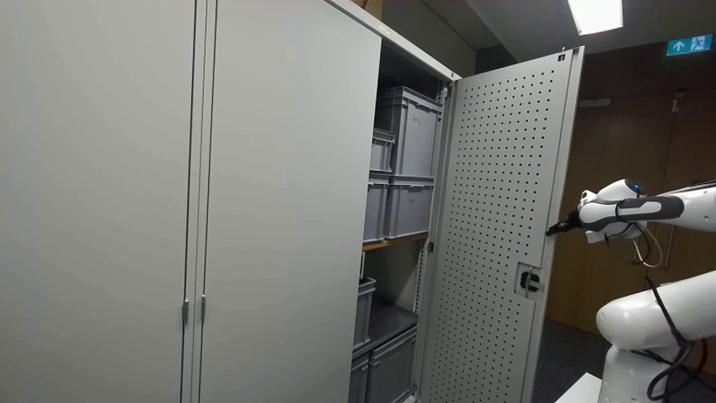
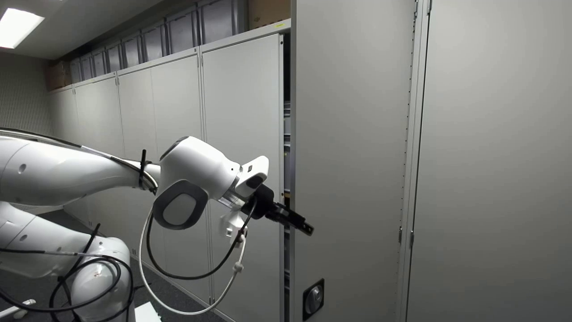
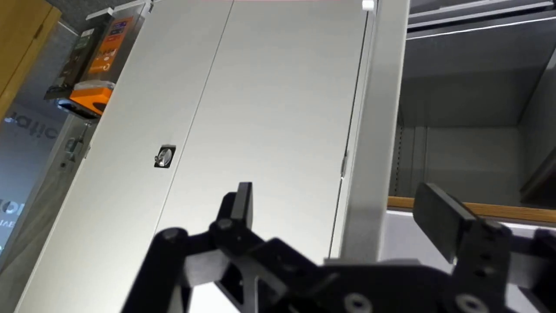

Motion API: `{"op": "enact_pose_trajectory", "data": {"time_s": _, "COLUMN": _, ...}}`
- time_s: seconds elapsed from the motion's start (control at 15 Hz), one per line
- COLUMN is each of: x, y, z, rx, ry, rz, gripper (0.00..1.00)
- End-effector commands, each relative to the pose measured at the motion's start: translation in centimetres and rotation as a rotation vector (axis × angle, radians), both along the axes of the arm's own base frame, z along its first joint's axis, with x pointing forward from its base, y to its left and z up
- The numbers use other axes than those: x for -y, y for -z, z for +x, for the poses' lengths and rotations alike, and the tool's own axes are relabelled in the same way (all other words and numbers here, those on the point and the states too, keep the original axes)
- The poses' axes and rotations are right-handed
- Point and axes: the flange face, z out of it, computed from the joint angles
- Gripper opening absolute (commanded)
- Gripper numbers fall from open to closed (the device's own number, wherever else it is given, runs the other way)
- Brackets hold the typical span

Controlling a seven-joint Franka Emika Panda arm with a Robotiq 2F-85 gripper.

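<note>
Two fingers (image 3: 244, 202) of my tool (image 3: 335, 191) are spread, gripping nothing. In the wrist view the door edge (image 3: 375, 130) lies between them, apparently nearer one finger; contact cannot be confirmed. The perforated door (image 1: 492, 212) stands out at an angle from the cabinet (image 1: 291, 196), where grey bins (image 1: 411, 207) rest on a wooden shelf (image 1: 394, 242). Caution: advancing off-centre could jam a fingertip against the door. Uneven side pressure could swing it out of position. Closing at an angle could let the smooth metal slip. Under my wrist, the hanging white cable (image 2: 238, 267) could snag on the lock handle (image 2: 313, 298) if I move lower.
</note>
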Motion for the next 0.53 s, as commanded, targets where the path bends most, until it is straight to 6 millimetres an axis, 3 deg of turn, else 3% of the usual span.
{"op": "enact_pose_trajectory", "data": {"time_s": 0.0, "x": -1.36, "y": -0.35, "z": 1.0, "rx": 0.045, "ry": -0.05, "rz": -0.035, "gripper": 1.0}}
{"op": "enact_pose_trajectory", "data": {"time_s": 0.47, "x": -2.31, "y": -0.44, "z": 1.73, "rx": 0.095, "ry": -0.096, "rz": -0.033, "gripper": 1.0}}
